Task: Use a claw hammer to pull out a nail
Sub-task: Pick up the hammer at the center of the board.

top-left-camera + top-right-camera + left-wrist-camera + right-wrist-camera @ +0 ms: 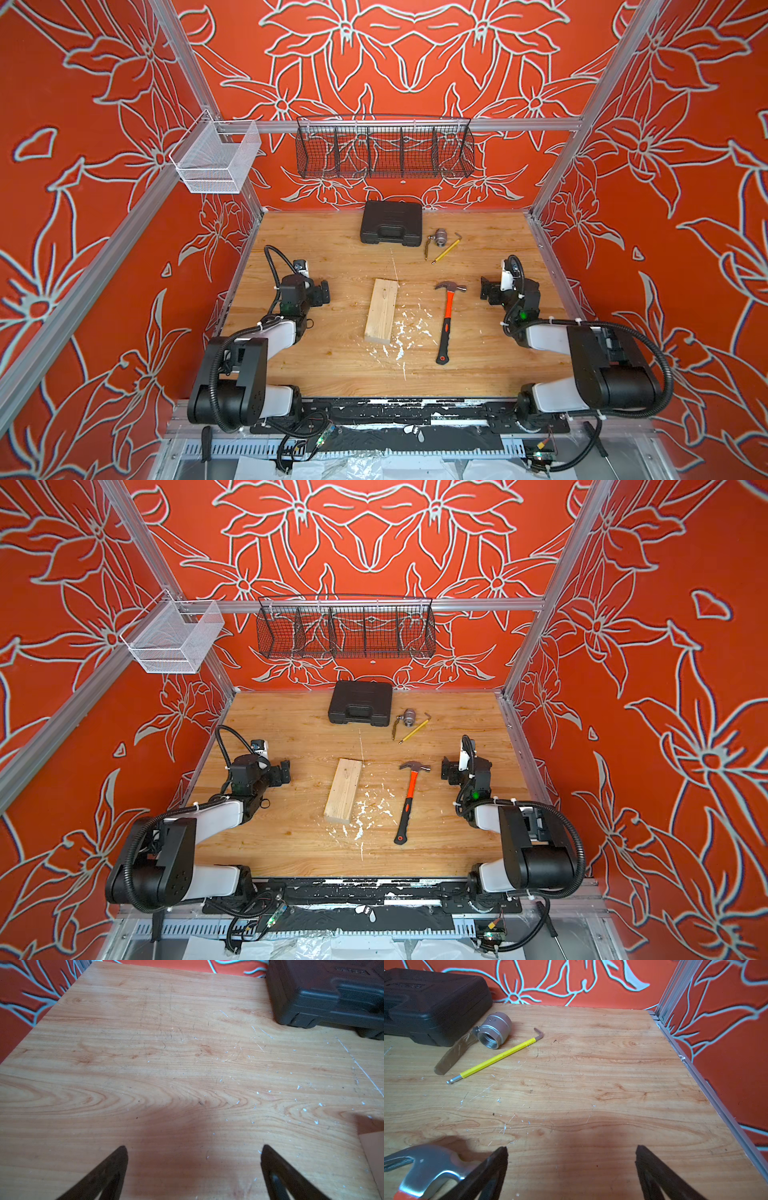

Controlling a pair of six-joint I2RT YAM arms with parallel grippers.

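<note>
Your left pincer [194, 1145] and right pincer [571, 1146] stand wide open. The hammer [448, 309] lies just beside the right one; the shut case [390, 222] sits beyond both.

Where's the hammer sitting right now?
In both top views the claw hammer lies flat on the table, right of centre, between the pale wooden block and the open right gripper, which is not touching it.

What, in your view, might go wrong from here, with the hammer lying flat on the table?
The claw hammer lies flat, so the open right gripper may slip on its thin handle. The wooden block lies unclamped; levering could tip or slide it unless the left gripper pins it.
</note>
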